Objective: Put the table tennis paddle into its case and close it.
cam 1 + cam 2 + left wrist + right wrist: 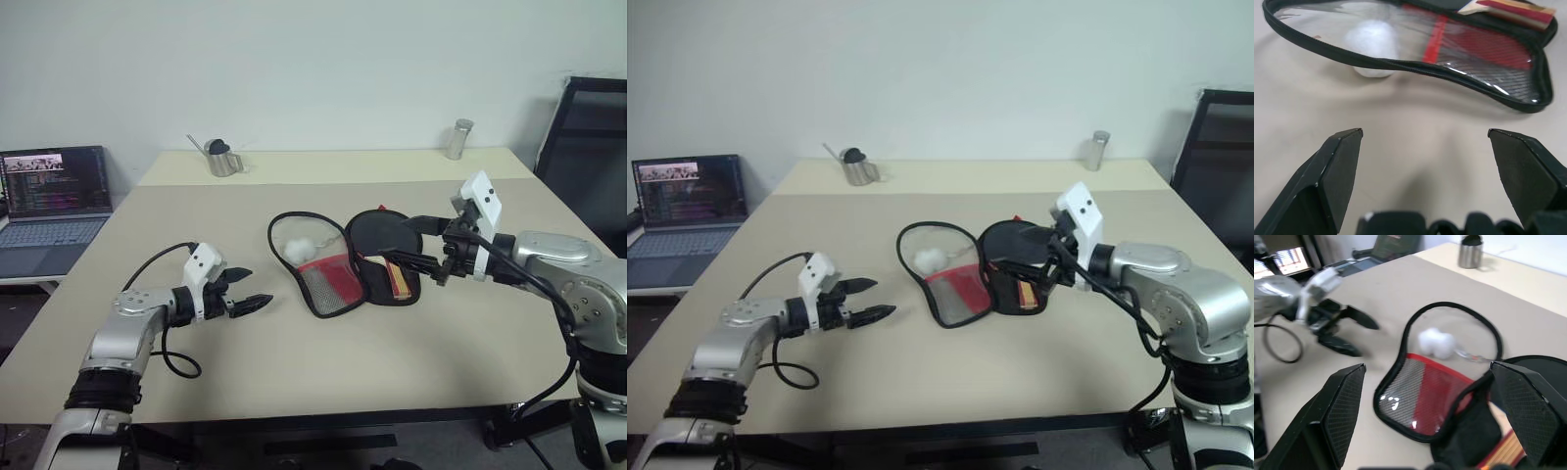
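The case (315,264) lies unzipped and spread open in the middle of the table. Its clear-and-mesh flap (1474,54) with a red panel is folded out to the left, and a white ball (304,247) rests in it. The table tennis paddle (375,235) lies in the black half on the right, with its striped handle (402,284) pointing toward me. My right gripper (397,242) hovers open high over the paddle, holding nothing. My left gripper (257,287) is open and empty, low over the table to the left of the flap and apart from it.
An open laptop (54,196) stands on a side desk at the left. A metal pitcher (222,157) and a metal shaker (458,139) stand along the far edge of the table (294,352). A black chair (588,147) is at the right.
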You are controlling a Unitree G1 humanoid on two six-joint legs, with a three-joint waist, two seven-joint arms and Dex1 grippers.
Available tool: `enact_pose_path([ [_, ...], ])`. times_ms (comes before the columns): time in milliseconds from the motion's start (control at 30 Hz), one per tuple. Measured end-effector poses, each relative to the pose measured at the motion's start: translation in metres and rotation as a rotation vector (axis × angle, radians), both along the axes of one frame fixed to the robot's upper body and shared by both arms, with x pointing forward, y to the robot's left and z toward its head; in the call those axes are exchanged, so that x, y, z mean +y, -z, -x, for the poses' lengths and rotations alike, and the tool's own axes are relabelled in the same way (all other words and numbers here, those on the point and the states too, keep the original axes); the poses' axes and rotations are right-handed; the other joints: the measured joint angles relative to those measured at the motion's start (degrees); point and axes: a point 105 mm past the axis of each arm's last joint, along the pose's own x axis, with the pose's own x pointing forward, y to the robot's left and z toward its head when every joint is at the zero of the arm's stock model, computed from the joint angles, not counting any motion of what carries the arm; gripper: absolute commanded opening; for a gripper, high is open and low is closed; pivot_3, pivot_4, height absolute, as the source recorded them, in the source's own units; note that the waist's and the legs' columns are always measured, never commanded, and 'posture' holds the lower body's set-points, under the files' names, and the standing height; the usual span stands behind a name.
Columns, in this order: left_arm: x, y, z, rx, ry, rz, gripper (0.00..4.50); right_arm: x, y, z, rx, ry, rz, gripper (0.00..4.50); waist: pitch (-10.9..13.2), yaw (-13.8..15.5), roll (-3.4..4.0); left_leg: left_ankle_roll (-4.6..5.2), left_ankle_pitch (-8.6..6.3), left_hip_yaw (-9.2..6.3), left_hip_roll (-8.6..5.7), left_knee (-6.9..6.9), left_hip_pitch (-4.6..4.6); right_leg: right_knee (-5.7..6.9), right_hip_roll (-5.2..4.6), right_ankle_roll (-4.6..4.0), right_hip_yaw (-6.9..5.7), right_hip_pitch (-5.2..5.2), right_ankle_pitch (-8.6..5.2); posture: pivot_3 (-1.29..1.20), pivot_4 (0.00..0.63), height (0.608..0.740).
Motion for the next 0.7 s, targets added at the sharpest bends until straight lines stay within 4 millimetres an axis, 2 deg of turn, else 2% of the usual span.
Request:
enact_pose_path([
  [267, -0.032, 0.02, -0.029, 0.046, 0.06, -0.059, 4.5, 0.001, 0.001, 0.002, -0.003, 0.002, 0.0, 4.47, 0.1, 0.0, -0.26, 0.0, 0.0, 0.04, -0.09, 0.03, -0.08, -0.03, -0.08, 0.05, 0.0, -0.01, 0.03, 0.0, 0.15, 0.74],
  [400, -0.044, 0.018, -0.038, 0.019, 0.086, -0.099, 4.5, 0.002, 0.003, 0.004, 0.001, 0.003, -0.002, 4.47, 0.1, 0.0, -0.28, 0.0, 0.0, 0.05, -0.07, 0.03, -0.09, -0.02, -0.08, 0.05, -0.05, -0.02, 0.03, 0.0, 0.15, 0.74],
  [600, -0.067, -0.004, -0.047, -0.064, 0.176, -0.122, 4.5, -0.007, 0.005, 0.01, -0.009, 0.033, 0.004, 4.47, 0.1, 0.1, -0.33, 0.0, 0.0, 0.06, -0.09, 0.06, -0.16, -0.03, -0.07, 0.05, -0.11, -0.02, 0.03, 0.0, 0.15, 0.74],
  [700, -0.087, -0.03, -0.05, -0.137, 0.254, -0.12, 4.5, -0.016, 0.009, 0.014, 0.004, 0.057, 0.023, 4.47, 0.1, 0.1, -0.36, 0.0, 0.0, 0.05, -0.1, 0.1, -0.24, -0.06, -0.08, 0.05, -0.15, -0.02, 0.03, 0.0, 0.15, 0.74],
])
